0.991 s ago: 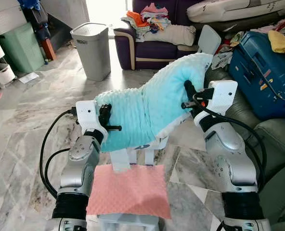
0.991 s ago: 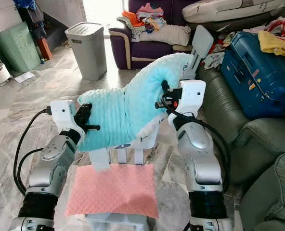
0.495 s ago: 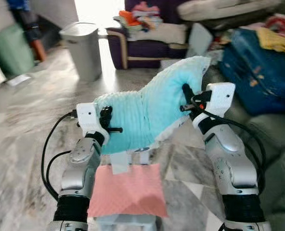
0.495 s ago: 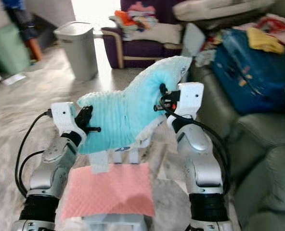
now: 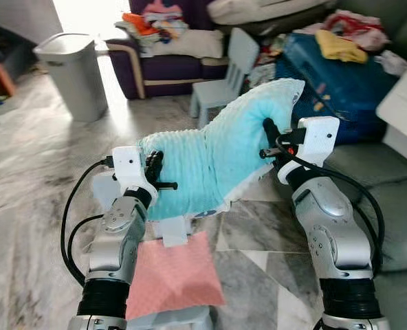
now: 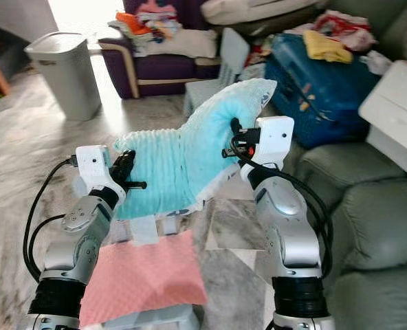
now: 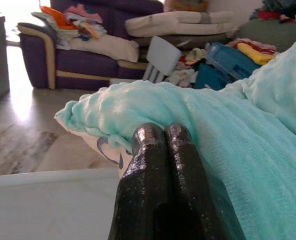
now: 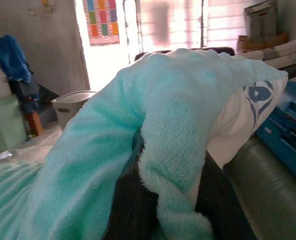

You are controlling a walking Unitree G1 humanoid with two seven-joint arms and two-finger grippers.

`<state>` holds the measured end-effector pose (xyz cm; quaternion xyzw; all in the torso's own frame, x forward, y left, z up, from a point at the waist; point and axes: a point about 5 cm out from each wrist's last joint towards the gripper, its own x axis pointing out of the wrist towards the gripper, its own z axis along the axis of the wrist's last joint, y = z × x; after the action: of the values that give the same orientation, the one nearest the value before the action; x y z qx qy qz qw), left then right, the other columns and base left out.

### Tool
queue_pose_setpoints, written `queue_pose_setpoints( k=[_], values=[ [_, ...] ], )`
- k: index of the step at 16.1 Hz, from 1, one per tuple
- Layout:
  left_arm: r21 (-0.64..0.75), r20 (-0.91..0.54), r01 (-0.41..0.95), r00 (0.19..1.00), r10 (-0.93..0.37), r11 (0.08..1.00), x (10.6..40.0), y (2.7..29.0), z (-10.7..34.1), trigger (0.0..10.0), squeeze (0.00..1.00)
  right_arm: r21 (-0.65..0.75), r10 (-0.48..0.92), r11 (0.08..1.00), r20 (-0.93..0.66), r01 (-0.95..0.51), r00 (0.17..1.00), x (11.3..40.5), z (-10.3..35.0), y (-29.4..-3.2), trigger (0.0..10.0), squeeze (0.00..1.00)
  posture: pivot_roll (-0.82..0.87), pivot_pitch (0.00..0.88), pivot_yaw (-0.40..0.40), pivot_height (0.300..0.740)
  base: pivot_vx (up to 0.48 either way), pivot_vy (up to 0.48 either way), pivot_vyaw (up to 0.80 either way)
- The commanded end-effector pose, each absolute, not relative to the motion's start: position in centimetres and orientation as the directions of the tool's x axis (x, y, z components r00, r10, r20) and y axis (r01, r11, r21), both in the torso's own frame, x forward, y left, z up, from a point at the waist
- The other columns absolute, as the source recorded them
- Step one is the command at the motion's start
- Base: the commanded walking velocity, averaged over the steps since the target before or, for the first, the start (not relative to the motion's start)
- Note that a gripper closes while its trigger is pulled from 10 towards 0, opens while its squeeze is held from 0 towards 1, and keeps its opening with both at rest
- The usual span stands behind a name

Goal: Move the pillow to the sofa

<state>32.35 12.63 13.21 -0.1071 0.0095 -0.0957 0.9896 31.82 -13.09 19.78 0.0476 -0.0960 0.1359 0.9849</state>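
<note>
No text or label can be read.

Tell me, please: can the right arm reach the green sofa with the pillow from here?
Probably yes. The right gripper holds the turquoise pillow together with the left gripper, and the green sofa lies close on the robot's right, with nothing between them.

Cluttered living room with a marble floor

Grey-veined marble floor (image 5: 25, 172); grey lidded bin (image 5: 71, 72) upper left; purple armchair (image 5: 169, 65) piled with clothes at top centre; blue suitcase (image 5: 327, 75) on the green sofa (image 6: 375, 227) at right; bright daylight at top.
</note>
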Motion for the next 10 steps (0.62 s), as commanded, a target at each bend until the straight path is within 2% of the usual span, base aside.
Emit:
queue_pose_setpoints(
  k=[1,10],
  values=[
    [-0.208,0.023,0.220,0.975,-0.220,0.953,32.33,12.20,13.79,10.0,0.00,0.062,0.272,0.954,0.236,-0.294,0.933,31.50,20.60,-12.93,10.0,0.00,-0.21,0.000,0.009,0.740,0.000,0.000,0.00],
    [-0.239,0.020,0.202,0.979,-0.203,0.950,32.43,12.34,13.79,10.0,0.00,0.057,0.280,0.952,0.235,-0.301,0.931,31.61,20.70,-12.84,10.0,0.00,-0.21,0.000,0.004,0.740,0.000,0.000,0.00]
  ],
)
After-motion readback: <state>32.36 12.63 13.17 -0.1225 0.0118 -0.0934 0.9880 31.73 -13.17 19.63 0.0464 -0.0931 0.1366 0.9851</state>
